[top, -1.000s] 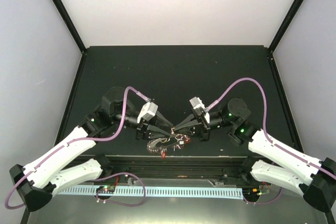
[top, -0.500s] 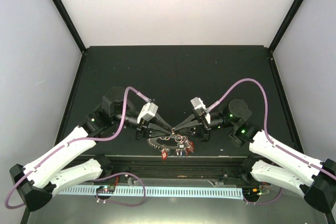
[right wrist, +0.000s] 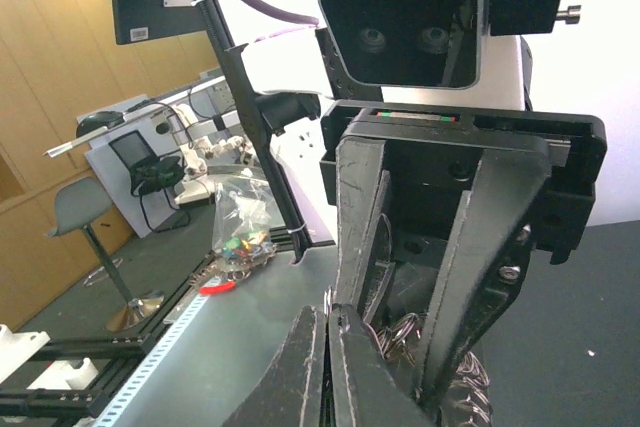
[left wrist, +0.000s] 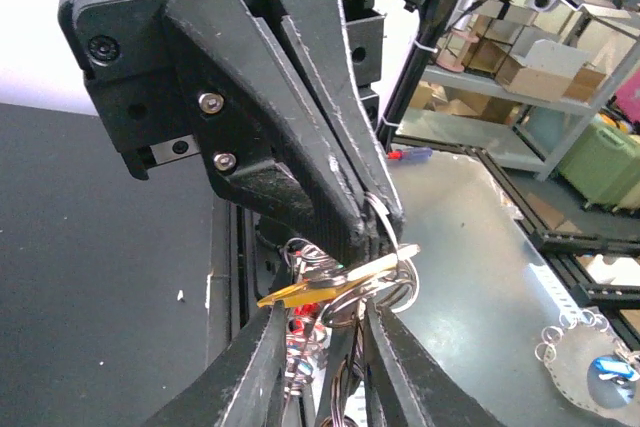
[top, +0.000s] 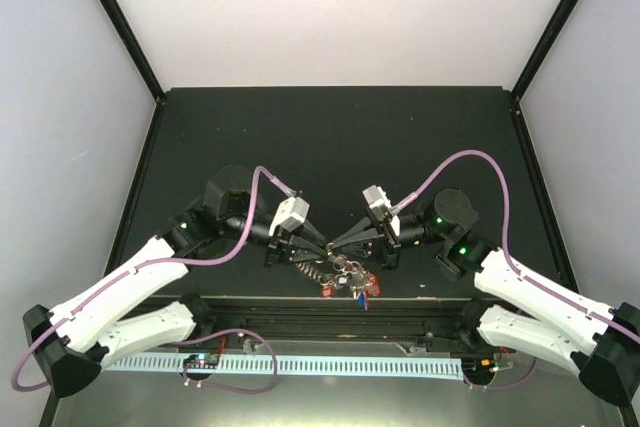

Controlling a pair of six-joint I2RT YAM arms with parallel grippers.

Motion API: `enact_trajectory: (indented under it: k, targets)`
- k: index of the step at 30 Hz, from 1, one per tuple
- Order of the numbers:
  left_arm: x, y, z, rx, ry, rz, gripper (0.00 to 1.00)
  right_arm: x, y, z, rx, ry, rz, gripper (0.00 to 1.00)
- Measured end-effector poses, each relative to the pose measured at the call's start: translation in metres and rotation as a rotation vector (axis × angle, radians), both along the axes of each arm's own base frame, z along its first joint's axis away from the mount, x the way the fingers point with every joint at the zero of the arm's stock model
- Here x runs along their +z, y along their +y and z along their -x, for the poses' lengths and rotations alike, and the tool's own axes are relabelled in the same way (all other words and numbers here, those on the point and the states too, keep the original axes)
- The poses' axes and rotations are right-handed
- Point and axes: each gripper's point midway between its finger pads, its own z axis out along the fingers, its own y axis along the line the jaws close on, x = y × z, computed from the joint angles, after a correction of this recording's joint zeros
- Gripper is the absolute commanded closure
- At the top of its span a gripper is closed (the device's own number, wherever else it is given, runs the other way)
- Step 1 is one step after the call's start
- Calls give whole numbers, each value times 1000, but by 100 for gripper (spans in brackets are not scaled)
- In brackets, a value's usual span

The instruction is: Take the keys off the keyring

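- silvery wire of the keyring [left wrist: 398, 247] is pinched at the very tips of the right jaws, which are closed flat on it and hold it up off the tabletop [top: 330, 137].
- the keys [top: 346, 281] hang below the keyring in a loose clump, with a blue head lowest.
- one yellow-brass key [left wrist: 300, 293] sticks out sideways just under the keyring.
- left jaws face the keyring from the side opposite the right jaws, almost tip to tip, and straddle the clump just below the keyring.
- they stand narrowly parted; i cannot tell whether their pads bear on a key or only flank it.
- as i judge it, the left arm is the one placed to work a key free, since the keyring is anchored on the right side.
- the brass key's long axis lies across the left jaws' gap, so it would likely need turning to slide along the keyring's wire.
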Motion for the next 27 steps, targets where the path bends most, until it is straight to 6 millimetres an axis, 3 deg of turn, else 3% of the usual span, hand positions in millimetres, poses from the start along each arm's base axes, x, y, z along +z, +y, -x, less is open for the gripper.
enact_trajectory:
  k: [15,23,27]
  targets:
    - [-1,0,2,-9,9,-3,80,-3,1,-2,-6,8,9,99]
    - [0,0,1,-8,20,-2,97,-5,2,-1,2,4,13,99]
    - [-1,0,1,-5,26,-7,98,-6,1,-1,-5,-14,16,99]
